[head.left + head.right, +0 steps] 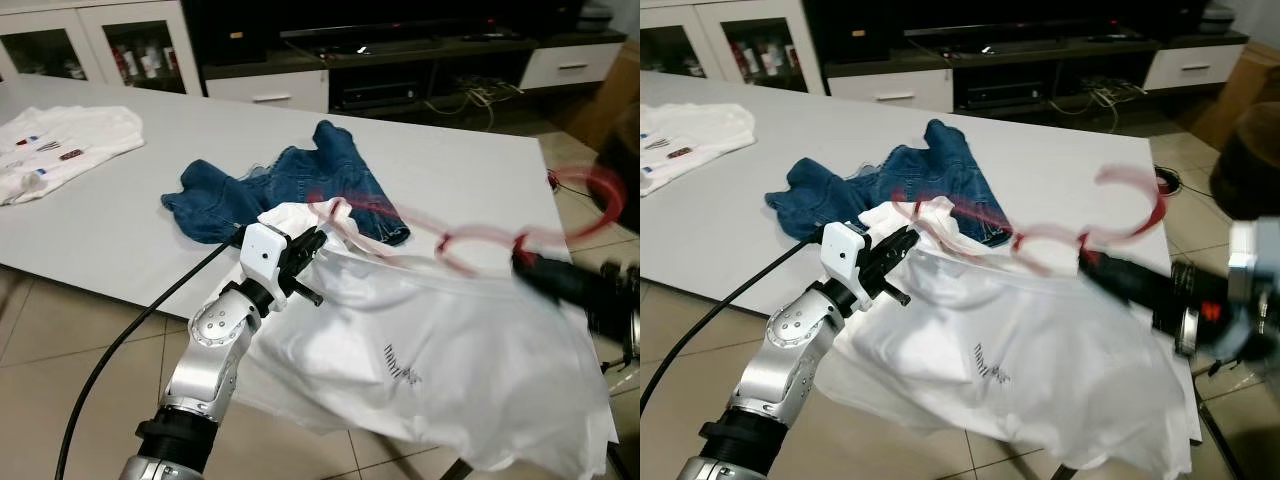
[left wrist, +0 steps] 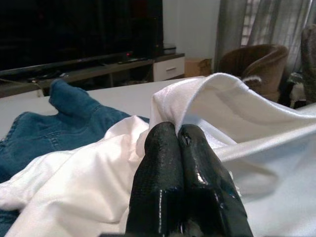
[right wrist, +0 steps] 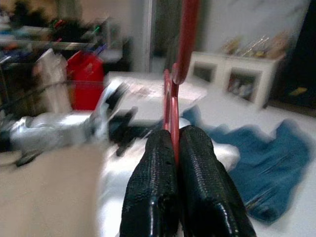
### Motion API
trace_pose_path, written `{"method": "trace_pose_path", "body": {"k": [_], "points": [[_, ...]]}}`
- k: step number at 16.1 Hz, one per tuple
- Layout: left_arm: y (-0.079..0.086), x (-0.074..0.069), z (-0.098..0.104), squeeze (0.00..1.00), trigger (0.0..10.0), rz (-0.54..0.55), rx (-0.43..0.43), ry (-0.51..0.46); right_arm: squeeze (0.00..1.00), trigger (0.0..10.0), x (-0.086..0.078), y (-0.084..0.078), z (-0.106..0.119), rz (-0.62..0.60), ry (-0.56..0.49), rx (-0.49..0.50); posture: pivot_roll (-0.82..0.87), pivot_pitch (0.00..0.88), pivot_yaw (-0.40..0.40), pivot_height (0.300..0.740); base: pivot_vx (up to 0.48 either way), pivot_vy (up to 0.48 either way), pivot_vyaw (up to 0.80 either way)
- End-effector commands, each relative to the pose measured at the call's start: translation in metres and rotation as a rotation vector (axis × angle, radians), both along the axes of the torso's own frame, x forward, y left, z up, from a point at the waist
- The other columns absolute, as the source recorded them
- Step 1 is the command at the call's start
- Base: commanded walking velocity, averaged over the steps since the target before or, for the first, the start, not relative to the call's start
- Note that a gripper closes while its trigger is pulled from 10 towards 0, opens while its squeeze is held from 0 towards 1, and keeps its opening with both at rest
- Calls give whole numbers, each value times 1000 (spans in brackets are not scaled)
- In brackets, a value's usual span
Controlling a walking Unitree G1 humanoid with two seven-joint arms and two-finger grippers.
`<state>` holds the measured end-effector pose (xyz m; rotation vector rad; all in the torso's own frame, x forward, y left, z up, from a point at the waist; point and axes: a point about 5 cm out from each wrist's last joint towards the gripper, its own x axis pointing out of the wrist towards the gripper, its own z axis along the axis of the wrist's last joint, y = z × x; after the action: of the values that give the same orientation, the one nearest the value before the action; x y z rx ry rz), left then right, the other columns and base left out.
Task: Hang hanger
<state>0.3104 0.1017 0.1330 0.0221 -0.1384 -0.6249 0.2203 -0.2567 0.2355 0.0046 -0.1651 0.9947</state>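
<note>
white table on beige tiled floor, dark tv stand behind, glass-door cabinet, brown armchair, curtains.

Even indoor light leaves the pale worktop bright, with little shadow. The red hanger and the right arm smear with motion blur; the right wrist view is blurred only in its background.

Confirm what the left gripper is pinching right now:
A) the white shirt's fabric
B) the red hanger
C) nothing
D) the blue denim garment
A: the left gripper has its fingers shut on a fold of the white shirt, while the right gripper holds the red hanger.
</note>
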Motion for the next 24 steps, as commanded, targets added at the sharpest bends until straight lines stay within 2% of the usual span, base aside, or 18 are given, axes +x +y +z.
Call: {"method": "trace_pose_path", "body": {"k": [1,3,5,6,9,10,11,12,14,15,16,17,18,19,20,21,22,24], "points": [[1,2,0,0,3059,5,6,4,0,10000,5,-3,8,-55,-52,37,12,21,46,740,0,0,0],[-6,2,2,0,3059,-2,-10,-2,0,10000,28,17,5,-138,-88,143,15,22,40,740,0,0,0],[-9,2,3,0,3098,-3,-19,-4,0,10000,39,42,-6,-137,-67,191,21,24,33,740,0,0,0],[-10,2,3,0,3137,0,-23,-4,0,10000,50,58,-15,-163,-43,227,28,25,28,740,0,0,0],[-9,0,1,0,3255,10,-30,-2,0,10000,71,86,-28,-227,-8,270,32,29,21,740,0,0,0],[-10,0,1,0,3255,11,-31,-2,0,10000,73,88,-30,-237,-1,277,32,29,21,740,0,0,0],[-11,0,1,0,3216,15,-35,-1,0,10000,82,100,-38,-294,-13,252,30,34,14,740,0,0,0],[-13,0,0,0,3255,16,-36,0,0,10000,92,102,-40,-418,-60,221,30,34,14,740,0,0,0],[-14,0,1,0,3451,16,-40,-1,0,10000,101,95,-29,-553,-128,255,31,38,11,740,0,0,0],[-15,-1,1,0,3451,18,-42,-1,0,10000,100,83,-10,-563,-165,295,29,40,8,740,0,0,0],[-15,-1,0,0,3412,20,-43,-1,0,10000,97,81,-8,-515,-152,282,29,41,8,740,0,0,0],[-14,-1,0,0,3412,23,-42,1,0,10000,83,81,-6,-389,-166,240,27,43,4,740,0,0,0],[-13,-2,-1,0,3373,26,-42,2,0,10000,72,76,-7,-322,-142,201,20,46,2,740,0,0,0],[-13,-2,-2,0,3412,28,-42,4,0,10000,67,70,-10,-316,-113,176,20,46,2,740,0,0,0],[-13,-2,-2,0,3451,30,-44,6,0,10000,55,60,-15,-307,-30,153,4,47,2,740,0,0,0],[-13,-2,-2,0,3451,30,-45,7,0,10000,53,60,-16,-305,-10,164,-1,48,2,740,0,0,0],[-16,-2,-3,0,3451,21,-46,8,0,10000,41,63,-25,-277,74,172,-8,49,4,740,0,0,0],[-18,-1,-2,0,3451,16,-48,7,0,10000,33,65,-32,-252,125,160,-13,48,6,740,0,0,0]]}}
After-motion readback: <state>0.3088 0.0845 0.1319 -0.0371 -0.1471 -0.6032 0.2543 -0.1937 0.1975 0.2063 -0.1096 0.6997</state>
